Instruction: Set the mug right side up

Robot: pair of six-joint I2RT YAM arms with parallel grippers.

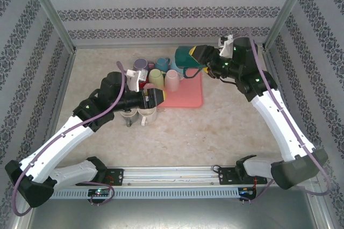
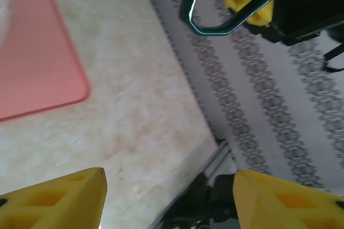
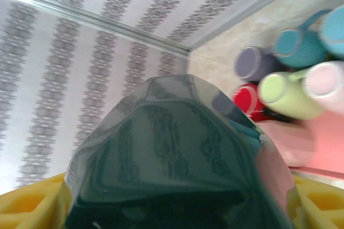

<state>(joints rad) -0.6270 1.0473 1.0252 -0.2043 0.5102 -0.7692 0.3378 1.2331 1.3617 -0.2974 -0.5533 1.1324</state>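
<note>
The dark green mug point(image 1: 185, 57) hangs in the air over the back edge of the pink mat point(image 1: 185, 93), lying roughly sideways with its handle point(image 2: 215, 16) pointing down. My right gripper point(image 1: 201, 59) is shut on it; in the right wrist view the glossy mug body point(image 3: 172, 148) sits between the yellow fingers point(image 3: 32, 205). My left gripper point(image 1: 160, 98) is high over the table beside the mat's left edge. Its yellow fingers point(image 2: 59, 197) stand open with nothing between them, and it point(image 2: 169, 180) faces toward the raised mug.
A cluster of mugs stands at the mat's back left: purple point(image 1: 141, 65), teal point(image 1: 161, 65), lime point(image 1: 156, 78), pink point(image 1: 172, 81) and red point(image 1: 141, 82). A grey mug and a white mug point(image 1: 146, 115) sit under the left arm. Patterned walls enclose the table on three sides.
</note>
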